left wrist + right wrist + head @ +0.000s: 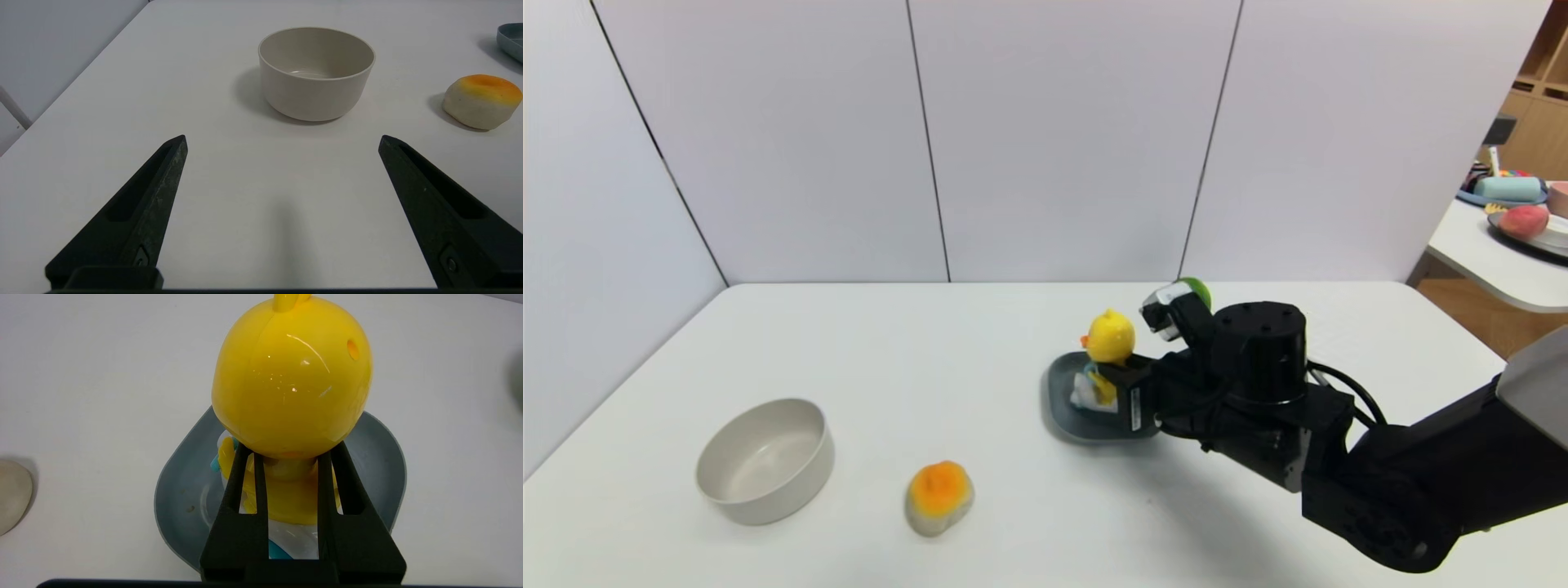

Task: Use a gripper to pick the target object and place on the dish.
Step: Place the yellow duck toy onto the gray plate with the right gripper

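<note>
The right gripper [288, 473] is closed on the duck [291, 375], holding it upright over the dish [179, 490]. The left gripper [282, 141] is open above the desk [245, 183].

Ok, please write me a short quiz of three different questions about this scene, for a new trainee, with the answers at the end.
1. True or false: the right hand is shut on the yellow duck.
2. Over which thing is the duck held? A) the beige bowl B) the grey-blue dish C) the orange-grey lump
3. Fill in: the left hand, idle near the bowl, has its fingers ____.

Key
1. True: its fingers clamp the duck's body below the head.
2. B. Whether the wheeled base already touches the dish cannot be told.
3. Open, and holding nothing.
</note>
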`<state>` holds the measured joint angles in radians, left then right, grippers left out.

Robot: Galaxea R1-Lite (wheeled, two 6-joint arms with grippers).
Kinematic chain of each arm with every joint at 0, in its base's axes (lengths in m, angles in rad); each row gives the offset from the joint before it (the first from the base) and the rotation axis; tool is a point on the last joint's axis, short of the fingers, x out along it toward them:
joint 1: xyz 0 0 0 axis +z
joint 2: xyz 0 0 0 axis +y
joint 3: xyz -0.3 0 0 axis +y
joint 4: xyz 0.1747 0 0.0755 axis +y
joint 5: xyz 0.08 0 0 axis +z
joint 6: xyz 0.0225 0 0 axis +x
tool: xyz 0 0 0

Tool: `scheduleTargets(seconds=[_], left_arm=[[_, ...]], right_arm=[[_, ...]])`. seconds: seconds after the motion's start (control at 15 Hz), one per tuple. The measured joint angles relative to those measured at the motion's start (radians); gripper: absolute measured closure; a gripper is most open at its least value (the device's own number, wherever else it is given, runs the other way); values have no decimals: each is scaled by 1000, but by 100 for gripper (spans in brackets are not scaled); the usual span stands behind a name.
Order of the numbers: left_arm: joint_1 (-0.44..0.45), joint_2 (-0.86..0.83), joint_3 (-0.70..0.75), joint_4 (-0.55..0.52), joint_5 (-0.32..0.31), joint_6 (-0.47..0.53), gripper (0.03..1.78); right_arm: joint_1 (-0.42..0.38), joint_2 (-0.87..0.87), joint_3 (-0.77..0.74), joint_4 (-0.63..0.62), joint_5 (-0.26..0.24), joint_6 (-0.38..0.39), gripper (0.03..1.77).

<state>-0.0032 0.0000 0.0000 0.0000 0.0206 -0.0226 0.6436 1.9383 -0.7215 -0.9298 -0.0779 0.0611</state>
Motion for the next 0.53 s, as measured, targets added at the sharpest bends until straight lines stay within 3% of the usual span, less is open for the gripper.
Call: scheduleTargets(seconds=[0.53], left_arm=[[0, 0, 0, 0, 0, 0, 12]], right_arm=[[3, 28, -14, -2, 1, 0, 146]])
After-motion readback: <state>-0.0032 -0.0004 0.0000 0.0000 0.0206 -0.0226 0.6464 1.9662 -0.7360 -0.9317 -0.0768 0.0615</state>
